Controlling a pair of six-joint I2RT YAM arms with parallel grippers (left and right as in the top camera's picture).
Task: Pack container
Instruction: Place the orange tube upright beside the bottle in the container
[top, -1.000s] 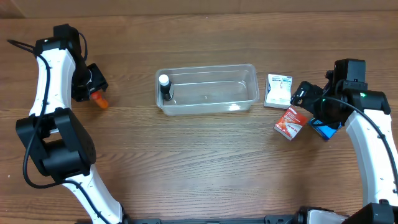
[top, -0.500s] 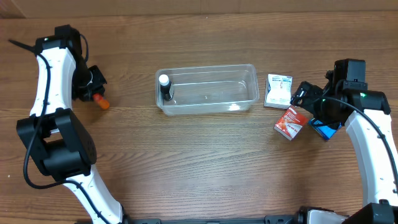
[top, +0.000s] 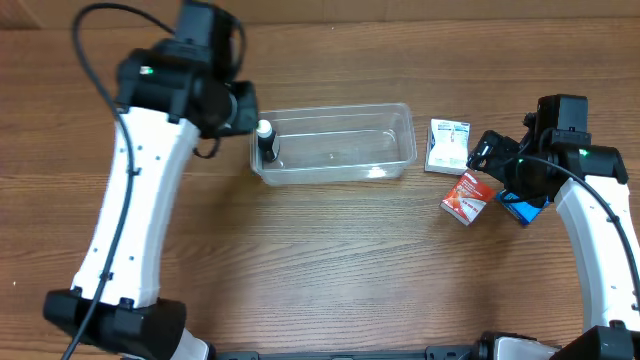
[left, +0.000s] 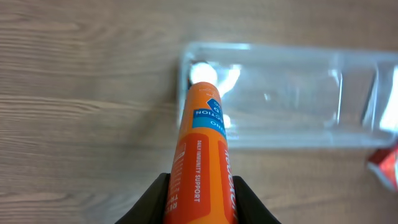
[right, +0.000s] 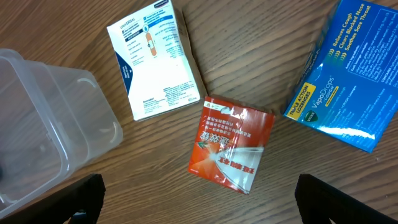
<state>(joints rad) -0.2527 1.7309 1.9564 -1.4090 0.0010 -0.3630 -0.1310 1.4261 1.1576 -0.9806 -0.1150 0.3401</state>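
Observation:
The clear plastic container (top: 340, 146) lies at the table's middle back, with a small dark bottle with a white cap (top: 265, 139) at its left end. My left gripper (left: 200, 196) is shut on an orange tube (left: 203, 149) and holds it just left of the container's left end (left: 186, 87); in the overhead view the gripper (top: 238, 108) hides the tube. My right gripper (right: 199, 199) is open wide and empty above a red packet (right: 231, 151), also seen from overhead (top: 465, 197).
A white box (top: 448, 146) lies right of the container; it also shows in the right wrist view (right: 155, 59). A blue box (right: 348, 87) lies right of the red packet, partly under my right arm in the overhead view (top: 520, 208).
My left arm has swung from the far left of the table over to the container's left end, carrying the orange tube. The right arm has not moved.

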